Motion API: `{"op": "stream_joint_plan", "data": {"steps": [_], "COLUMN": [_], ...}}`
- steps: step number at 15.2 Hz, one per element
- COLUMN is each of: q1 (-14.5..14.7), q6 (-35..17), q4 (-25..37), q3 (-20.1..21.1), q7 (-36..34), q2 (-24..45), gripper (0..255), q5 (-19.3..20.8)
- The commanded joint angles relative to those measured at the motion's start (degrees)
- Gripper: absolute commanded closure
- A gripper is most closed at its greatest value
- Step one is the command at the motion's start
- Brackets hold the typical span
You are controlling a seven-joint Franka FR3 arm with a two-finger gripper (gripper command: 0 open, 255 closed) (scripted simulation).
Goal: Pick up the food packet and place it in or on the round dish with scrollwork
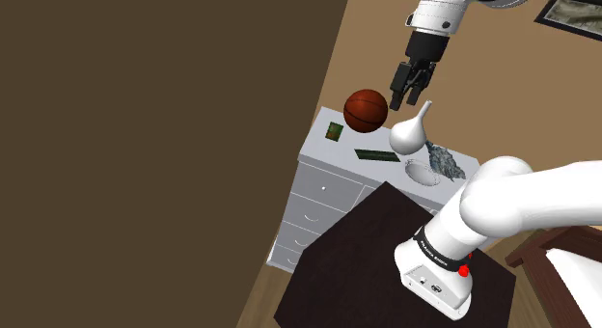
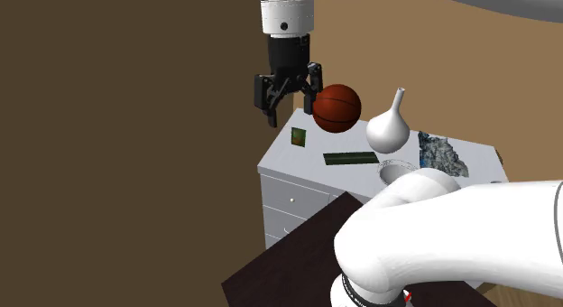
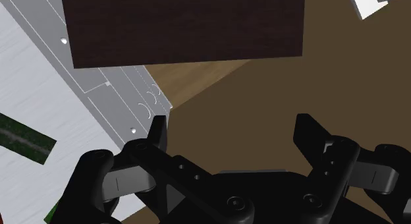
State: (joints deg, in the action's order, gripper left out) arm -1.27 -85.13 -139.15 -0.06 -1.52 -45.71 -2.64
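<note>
A small green food packet (image 1: 334,132) (image 2: 299,137) lies flat at the far corner of the white dresser (image 1: 333,154), beside a basketball (image 1: 367,109). The round white dish (image 1: 422,174) (image 2: 394,171) sits near the dresser's front edge, in front of a white vase (image 1: 411,133). My black gripper (image 1: 411,98) (image 2: 289,112) hangs open and empty in the air above the dresser's edge, a little to the side of the packet. In the wrist view the gripper (image 3: 232,127) stands wide apart over the floor, with a sliver of the green packet (image 3: 56,213) beside the left finger.
A long dark green flat bar (image 1: 376,154) (image 3: 26,140) lies between the packet and the dish. A crumpled grey-blue object (image 1: 446,162) sits beside the dish. The dark stand top (image 1: 386,249) is close to the dresser's drawers. A brown wall runs along the shoulder view's left.
</note>
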Motion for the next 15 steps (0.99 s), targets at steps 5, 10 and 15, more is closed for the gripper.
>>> {"op": "stream_joint_plan", "data": {"steps": [5, 10, 15], "q1": [-0.81, -1.69, -1.99], "q6": [-5.92, -13.98, -22.30], "q4": [-2.86, -4.46, -3.74], "q3": [-4.53, -10.25, -15.89], "q7": [7.05, 15.60, 24.08], "q2": [2.42, 7.85, 15.74], "gripper": [0, 0, 0], "q5": [3.74, 7.65, 10.03]}}
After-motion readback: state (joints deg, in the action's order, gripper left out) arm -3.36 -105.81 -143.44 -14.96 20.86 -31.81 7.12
